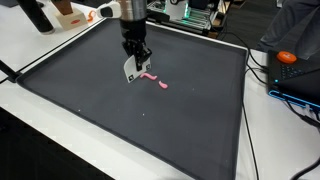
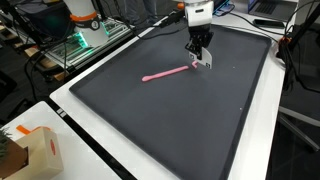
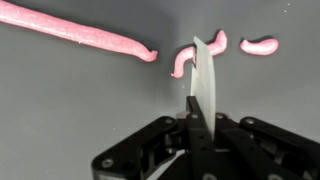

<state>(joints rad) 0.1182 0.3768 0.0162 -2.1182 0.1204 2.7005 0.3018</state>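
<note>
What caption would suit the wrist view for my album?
Shut gripper grips a thin white blade amid pink strips on a dark mat.

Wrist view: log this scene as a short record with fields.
gripper: shut on white blade
white blade: thin, pointing down at dark mat
long pink strand: lies on mat, to one side of blade
curved pink piece: crossed by blade in wrist view; contact unclear
short pink piece: lies apart, on far side of blade

A thin white blade stands upright in the pincer, crossing a curled pink dough piece. 1 long strand and 1 short bit flank it.
</note>
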